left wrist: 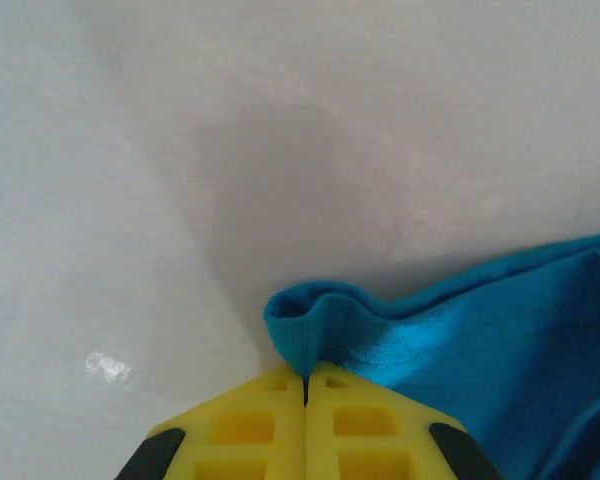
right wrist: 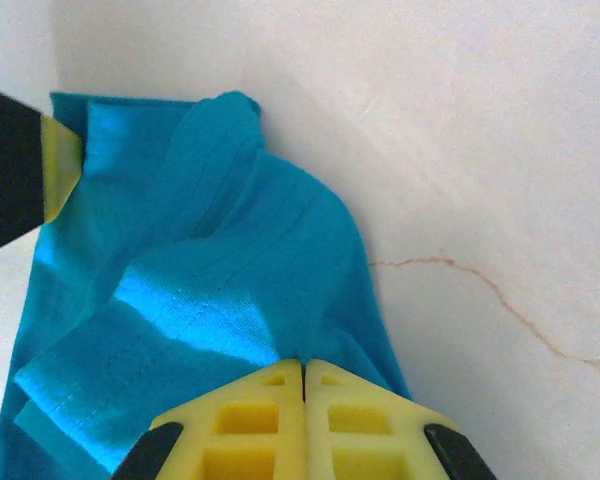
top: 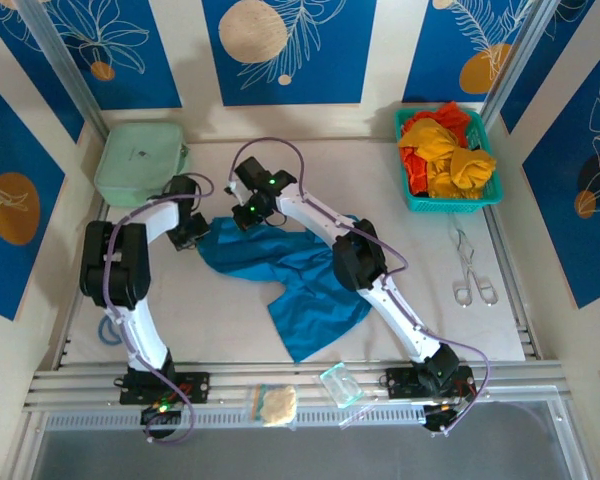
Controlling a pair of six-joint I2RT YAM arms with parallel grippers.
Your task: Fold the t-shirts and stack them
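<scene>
Teal t-shirt [top: 300, 285] lying rumpled | left gripper [left wrist: 305, 378] pinching its far-left edge | right gripper [right wrist: 305, 365] pinching a neighbouring fold | advice: pulling apart evenly, tensioning cloth flat.

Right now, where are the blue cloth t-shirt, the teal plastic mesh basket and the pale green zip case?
Teal-blue cloth t-shirt [top: 302, 290]: top view, its spread-out middle.
Teal plastic mesh basket [top: 455, 203]: top view, its near wall.
Pale green rounded zip case [top: 138, 162]: top view, middle of its top.

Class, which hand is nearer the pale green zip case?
Left. The left hand is just off the near right corner of the pale green zip case; the right hand is farther right, both pinching the teal t-shirt.
</scene>
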